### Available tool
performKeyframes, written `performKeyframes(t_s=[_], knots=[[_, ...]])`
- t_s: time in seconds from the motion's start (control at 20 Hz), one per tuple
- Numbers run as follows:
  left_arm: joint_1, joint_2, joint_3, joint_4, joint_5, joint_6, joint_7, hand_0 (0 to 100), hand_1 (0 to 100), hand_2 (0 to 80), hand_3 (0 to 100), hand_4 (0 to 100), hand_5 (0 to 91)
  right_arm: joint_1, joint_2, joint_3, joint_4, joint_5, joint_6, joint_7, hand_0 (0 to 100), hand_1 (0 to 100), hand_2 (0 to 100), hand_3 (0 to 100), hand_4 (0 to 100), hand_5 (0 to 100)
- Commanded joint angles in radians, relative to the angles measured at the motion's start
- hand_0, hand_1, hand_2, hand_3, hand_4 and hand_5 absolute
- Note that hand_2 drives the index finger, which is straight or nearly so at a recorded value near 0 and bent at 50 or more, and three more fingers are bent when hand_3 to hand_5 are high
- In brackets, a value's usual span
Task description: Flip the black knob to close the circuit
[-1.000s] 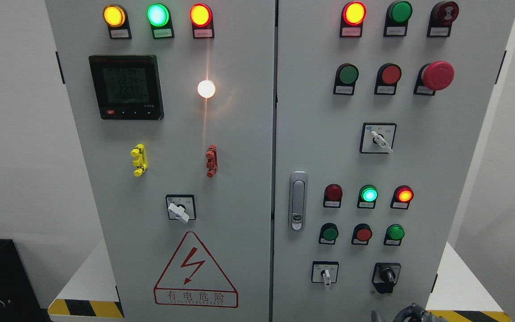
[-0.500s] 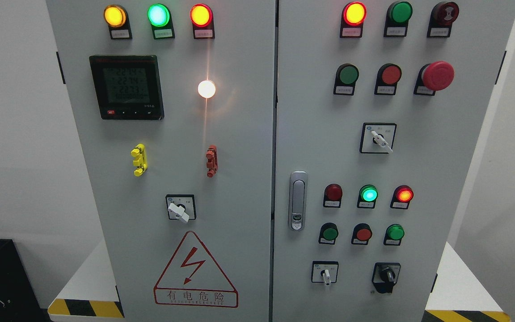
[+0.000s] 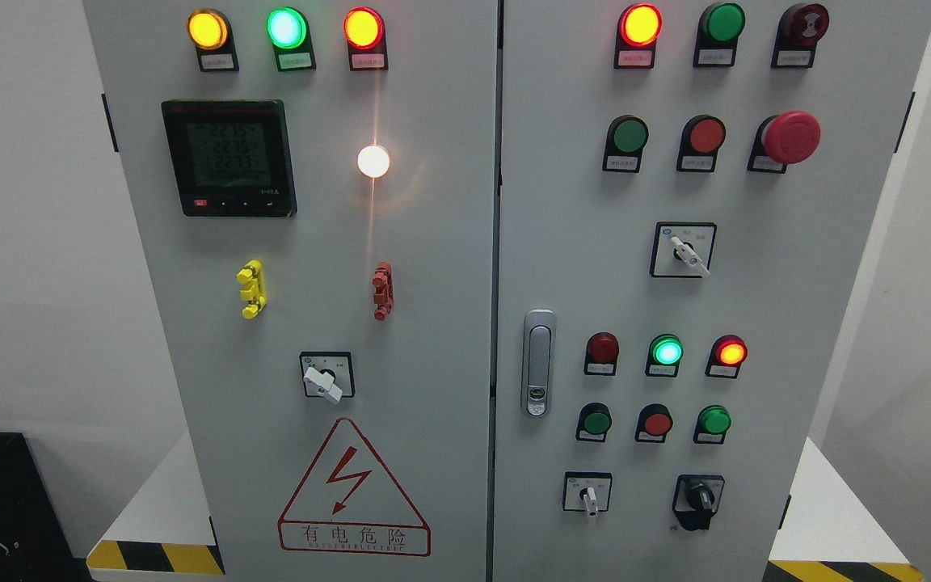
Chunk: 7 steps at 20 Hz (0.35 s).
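Neither of my hands shows in the frame, so their state I cannot tell; the black knob point(image 3: 700, 498) sits at the lower right of the cabinet, handle roughly upright, likelier nearer my right arm.

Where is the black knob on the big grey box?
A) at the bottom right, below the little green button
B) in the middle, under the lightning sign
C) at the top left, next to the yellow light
A: the black knob sits low on the right door, just below the green button and right of a white switch.
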Motion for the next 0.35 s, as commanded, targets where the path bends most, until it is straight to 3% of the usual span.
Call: performKeyframes(t_s=[0.0, 0.1, 0.3], knots=[[0.000, 0.000, 0.001, -0.001, 0.000, -0.001, 0.002, 12, 56, 0.0, 0, 0, 0.0, 0.031, -0.003, 0.057, -0.018, -0.091, -0.006, 0.012, 0, 2, 3, 16, 13, 10], [0.000, 0.000, 0.001, -0.001, 0.000, -0.001, 0.001, 12, 56, 0.0, 0, 0, 0.0, 0.031, -0.003, 0.057, -0.018, -0.091, -0.007, 0.012, 0, 1, 2, 13, 7, 2], [0.000, 0.000, 0.001, 0.001, 0.000, -0.001, 0.001, 12, 56, 0.0, 0, 0, 0.0, 0.030, -0.003, 0.052, -0.018, -0.091, -0.010, 0.017, 0, 0, 1, 10, 3, 0]])
